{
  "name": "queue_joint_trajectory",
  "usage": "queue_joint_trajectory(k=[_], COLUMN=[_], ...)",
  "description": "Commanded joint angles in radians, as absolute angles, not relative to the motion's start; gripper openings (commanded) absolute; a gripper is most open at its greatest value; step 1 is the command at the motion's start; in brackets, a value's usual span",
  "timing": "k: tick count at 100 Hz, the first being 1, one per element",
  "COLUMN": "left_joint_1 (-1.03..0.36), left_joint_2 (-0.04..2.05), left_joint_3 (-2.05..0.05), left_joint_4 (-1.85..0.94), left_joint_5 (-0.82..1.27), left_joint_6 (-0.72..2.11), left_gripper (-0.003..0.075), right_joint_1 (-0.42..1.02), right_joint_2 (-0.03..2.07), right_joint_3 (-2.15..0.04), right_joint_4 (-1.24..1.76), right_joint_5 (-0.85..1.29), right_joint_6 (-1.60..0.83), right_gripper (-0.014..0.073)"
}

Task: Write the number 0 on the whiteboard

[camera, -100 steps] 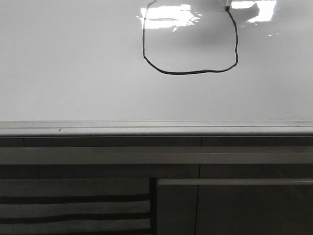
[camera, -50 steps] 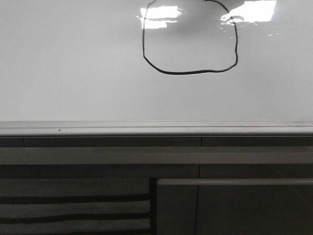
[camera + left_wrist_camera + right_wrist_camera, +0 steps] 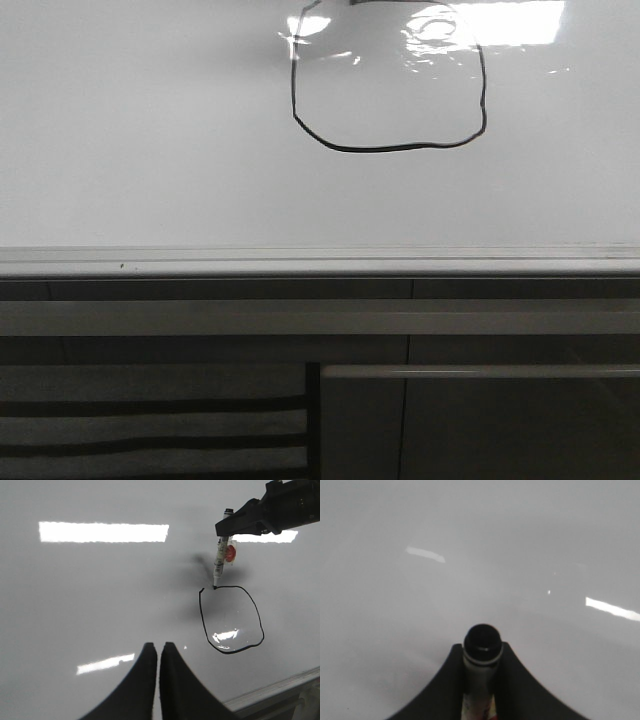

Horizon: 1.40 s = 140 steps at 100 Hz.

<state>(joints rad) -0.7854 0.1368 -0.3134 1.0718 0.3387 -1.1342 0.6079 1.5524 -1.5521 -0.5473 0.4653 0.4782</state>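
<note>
Whiteboard w/ near-finished 0, mid-right of left wrist view. Right gripper pinches marker, tip at loop's top gap. Left gripper pressed together, idle. Risk: lifting early leaves the 0 unclosed.

Marker between end effector fingers, over whiteboard

Item count: one whiteboard; one number 0, a single black loop; one marker pen; two grippers, the right gripper at 1 o'clock in the left wrist view and the left gripper at 6 o'clock.
</note>
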Motion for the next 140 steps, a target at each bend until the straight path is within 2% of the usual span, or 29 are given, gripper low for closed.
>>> queue_joint_trajectory(k=[1,91,122,140], left_joint_1=[-0.783,-0.783,-0.783,-0.783], left_joint_2=[0.150,0.150,0.150,0.157], left_joint_3=[-0.341,-0.341,-0.341,-0.346], left_joint_4=[1.095,1.095,1.095,1.075], left_joint_5=[0.293,0.293,0.259,0.237], left_joint_6=[-1.144,-1.144,-1.144,-1.144], left_gripper=[-0.0020,-0.0020,-0.0020,-0.0018], right_joint_1=[0.617,0.688,0.807,0.877], right_joint_2=[1.545,1.601,1.330,1.128], right_joint_3=[-1.599,-1.666,-1.657,-1.528], right_joint_4=[-0.590,-0.612,-0.593,-0.593], right_joint_5=[0.396,0.441,0.525,0.516], right_joint_6=[0.471,0.471,0.469,0.461], right_gripper=[-0.0047,-0.0047,-0.0047,-0.0048])
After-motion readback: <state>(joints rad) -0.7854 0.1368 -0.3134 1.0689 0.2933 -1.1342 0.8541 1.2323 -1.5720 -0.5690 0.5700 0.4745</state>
